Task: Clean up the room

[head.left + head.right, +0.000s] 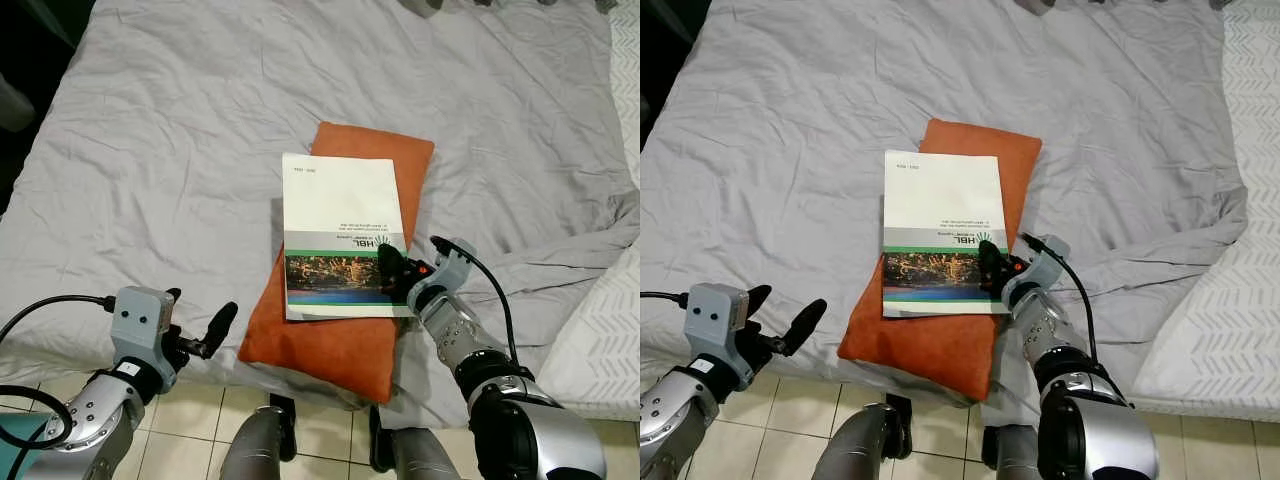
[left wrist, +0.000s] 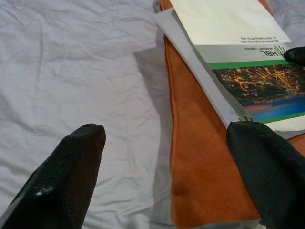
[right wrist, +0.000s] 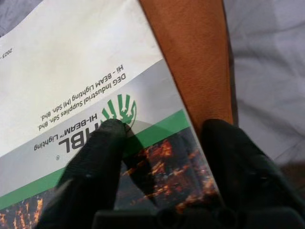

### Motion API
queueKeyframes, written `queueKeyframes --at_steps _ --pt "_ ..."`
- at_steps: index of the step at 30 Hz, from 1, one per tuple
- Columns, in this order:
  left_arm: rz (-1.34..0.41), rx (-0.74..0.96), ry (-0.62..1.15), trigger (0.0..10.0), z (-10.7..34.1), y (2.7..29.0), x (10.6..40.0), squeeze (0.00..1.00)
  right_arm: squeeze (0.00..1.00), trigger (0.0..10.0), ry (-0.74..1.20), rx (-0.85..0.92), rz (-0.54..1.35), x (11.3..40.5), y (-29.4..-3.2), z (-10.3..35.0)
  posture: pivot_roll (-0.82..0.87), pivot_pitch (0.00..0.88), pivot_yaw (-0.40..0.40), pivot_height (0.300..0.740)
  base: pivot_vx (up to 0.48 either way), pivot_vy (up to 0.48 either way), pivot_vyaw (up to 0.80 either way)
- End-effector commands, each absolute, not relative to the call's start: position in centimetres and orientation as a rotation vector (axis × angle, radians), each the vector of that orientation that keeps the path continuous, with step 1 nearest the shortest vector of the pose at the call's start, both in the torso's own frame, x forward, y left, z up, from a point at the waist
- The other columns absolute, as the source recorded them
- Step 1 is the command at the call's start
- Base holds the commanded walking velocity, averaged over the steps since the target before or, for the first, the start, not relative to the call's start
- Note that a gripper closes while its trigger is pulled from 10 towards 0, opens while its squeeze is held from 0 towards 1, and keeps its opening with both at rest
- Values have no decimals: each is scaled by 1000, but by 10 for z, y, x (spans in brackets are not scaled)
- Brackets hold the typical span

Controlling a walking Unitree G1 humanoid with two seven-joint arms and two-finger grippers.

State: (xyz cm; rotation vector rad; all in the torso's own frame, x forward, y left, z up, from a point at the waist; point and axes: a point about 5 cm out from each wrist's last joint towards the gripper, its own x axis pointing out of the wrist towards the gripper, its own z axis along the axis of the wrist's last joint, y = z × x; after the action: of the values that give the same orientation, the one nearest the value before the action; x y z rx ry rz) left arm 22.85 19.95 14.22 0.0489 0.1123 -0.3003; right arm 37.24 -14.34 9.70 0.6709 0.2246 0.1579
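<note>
A thin catalogue [image 1: 342, 235] with a white, green and dark photo cover lies on an orange pillow [image 1: 330, 350] near the front edge of a bed. My right gripper [image 1: 395, 272] is at the catalogue's near right corner and is open. One of its fingers [image 3: 102, 148] rests on the cover, and the other is past the edge, over the pillow. My left gripper [image 1: 200, 305] hovers open to the left of the pillow, close to the bed's front edge, with nothing between its fingers [image 2: 71, 162].
A wrinkled grey sheet [image 1: 180, 150] covers the bed. A white patterned cloth [image 1: 600, 340] lies at the right edge, with bunched sheet beside it. Beige floor tiles [image 1: 200, 420] show below the bed's front edge, by my legs.
</note>
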Motion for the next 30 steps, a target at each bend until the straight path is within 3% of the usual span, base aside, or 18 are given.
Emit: queueKeyframes --at_steps 1,17,22,24,27,30 --pt "-300 41 144 10000 137 198 223 0 0 0 319 717 140 362 -140 76 176 496 64 740 0 0 0" --pt "-339 25 164 10000 123 179 221 0 0 0 328 707 199 358 -141 72 139 473 40 740 0 0 0" --pt "-347 3 150 10000 117 167 227 0 0 0 288 663 196 363 -150 82 111 385 0 740 0 0 0" --pt "-343 -12 118 10000 113 158 240 0 0 0 129 521 186 380 -167 121 91 279 -32 740 0 0 0" --pt "-341 -14 108 10000 112 156 244 0 0 0 81 479 184 384 -171 132 91 279 -32 740 0 0 0" --pt "-330 0 96 10000 110 152 252 0 0 0 -21 347 162 388 -182 155 62 188 -47 740 0 0 0"
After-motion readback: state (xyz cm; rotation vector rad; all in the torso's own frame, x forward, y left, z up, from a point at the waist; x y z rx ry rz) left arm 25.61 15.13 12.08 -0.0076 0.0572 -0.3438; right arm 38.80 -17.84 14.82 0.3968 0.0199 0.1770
